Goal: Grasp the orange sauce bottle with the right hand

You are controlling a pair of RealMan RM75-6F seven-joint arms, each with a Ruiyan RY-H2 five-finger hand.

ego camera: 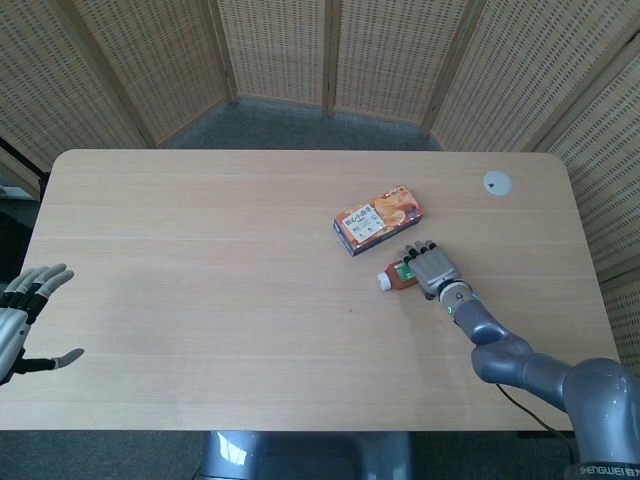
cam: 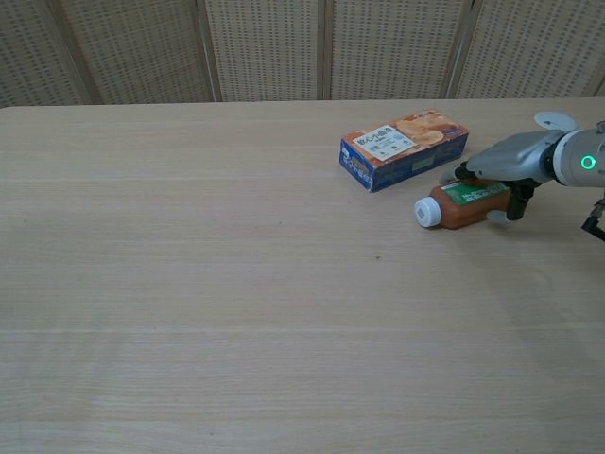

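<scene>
My main worry is the orange sauce bottle [cam: 462, 203] rolling or skidding away from me. It lies on its side at the right of the chest view, white cap pointing toward the frame's left, and a round body on bare wood will turn under any uneven push. If I close from the top only, I expect the fingers to squeeze it out toward the cap end instead of trapping it. The second risk is the biscuit box [cam: 404, 148], which sits just beside the bottle, above and left of it in the frame: a bottle shoved that way would bump the box, or my fingertips could catch the box edge. I also can't see the underside of the bottle, so I can't confirm anything is wrapped beneath it (a lift now could simply leave it behind).

My right hand [ego camera: 432, 268] lies over the base half of the bottle, right of center in the head view, back of the hand up and fingers pointing toward the upper left of the frame. In the chest view the fingers drape along the far side of the bottle and a dark digit comes down at its right end. I judge it as touching and cupping, but whether it has truly closed on the bottle I cannot tell.

My left hand [ego camera: 22, 312] sits at the far left edge of the head view, off the table [ego camera: 200, 250], fingers spread and holding nothing.
</scene>
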